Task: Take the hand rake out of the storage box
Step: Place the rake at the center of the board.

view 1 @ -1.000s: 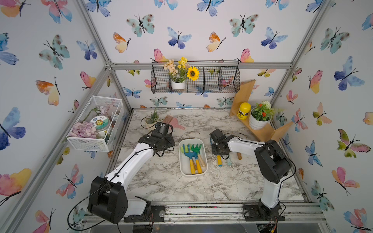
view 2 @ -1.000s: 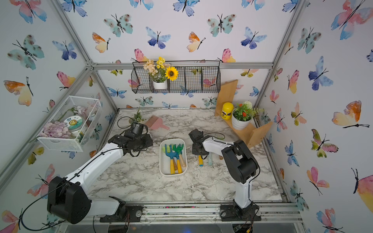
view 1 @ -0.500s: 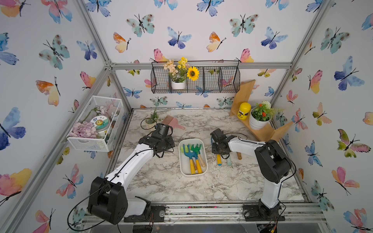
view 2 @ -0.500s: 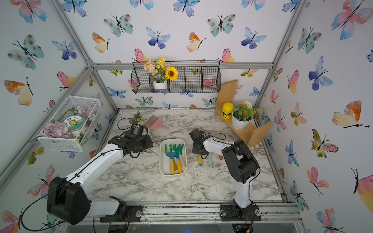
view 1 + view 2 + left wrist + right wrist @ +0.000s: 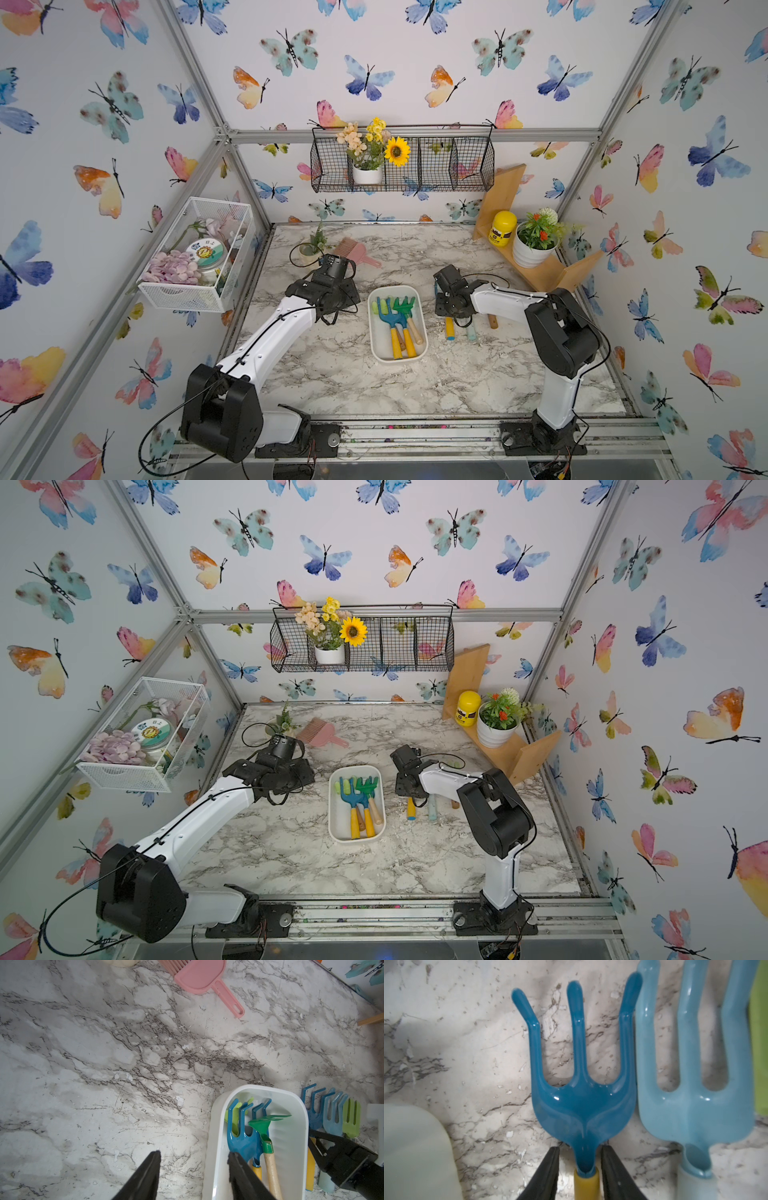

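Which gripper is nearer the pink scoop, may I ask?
Left. The left gripper and the scoop are on one side of the box; the right gripper is across it.

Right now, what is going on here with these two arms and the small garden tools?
The right gripper sits open astride the neck of a dark blue hand rake that lies on the table beside the storage box, next to a light blue rake. The left gripper hangs open at the box's edge, holding nothing. A blue rake and a green rake lie inside the box.

A staged robot test cell: aluminium frame point(image 5: 540, 134), butterfly-papered walls point(image 5: 374, 45), marble-look tabletop point(image 5: 332, 374), potted flowers point(image 5: 534, 245).
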Tool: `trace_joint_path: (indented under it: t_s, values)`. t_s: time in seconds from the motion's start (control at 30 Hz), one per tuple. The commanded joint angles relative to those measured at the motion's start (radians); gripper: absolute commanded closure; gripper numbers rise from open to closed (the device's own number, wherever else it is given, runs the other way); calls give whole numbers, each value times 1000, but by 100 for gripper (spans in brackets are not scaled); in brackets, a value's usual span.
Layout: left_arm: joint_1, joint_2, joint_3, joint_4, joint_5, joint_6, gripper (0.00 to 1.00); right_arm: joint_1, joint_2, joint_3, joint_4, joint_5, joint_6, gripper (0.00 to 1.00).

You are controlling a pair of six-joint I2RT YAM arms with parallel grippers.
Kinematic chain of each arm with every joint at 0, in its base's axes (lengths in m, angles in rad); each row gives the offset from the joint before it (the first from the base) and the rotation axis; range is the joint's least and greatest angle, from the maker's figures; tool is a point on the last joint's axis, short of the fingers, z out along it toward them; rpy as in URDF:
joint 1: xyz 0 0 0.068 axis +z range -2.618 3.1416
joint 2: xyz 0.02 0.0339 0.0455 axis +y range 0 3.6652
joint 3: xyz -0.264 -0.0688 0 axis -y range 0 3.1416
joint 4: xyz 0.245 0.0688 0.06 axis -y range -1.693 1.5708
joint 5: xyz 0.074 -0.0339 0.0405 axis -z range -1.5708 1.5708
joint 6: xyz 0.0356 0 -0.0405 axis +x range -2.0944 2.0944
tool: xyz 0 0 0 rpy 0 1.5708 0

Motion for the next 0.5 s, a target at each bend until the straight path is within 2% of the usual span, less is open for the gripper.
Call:
trace_joint_path:
  t_s: [0.0,0.13,0.27,0.47]
  values:
    - [-5,-16,-8,-17,-21,-4,43,-6,-58,-12,-49,0,-7,58]
    - [-4,-12,-11,-17,-15,-2,43,-5,-96,22,-83,-8,-37,56]
    - [-7,-13,-11,-17,-15,1,43,5,-143,32,-97,-49,-140,54]
    - [-17,3,-4,-19,-17,-2,43,87,-195,99,-200,-15,-212,53]
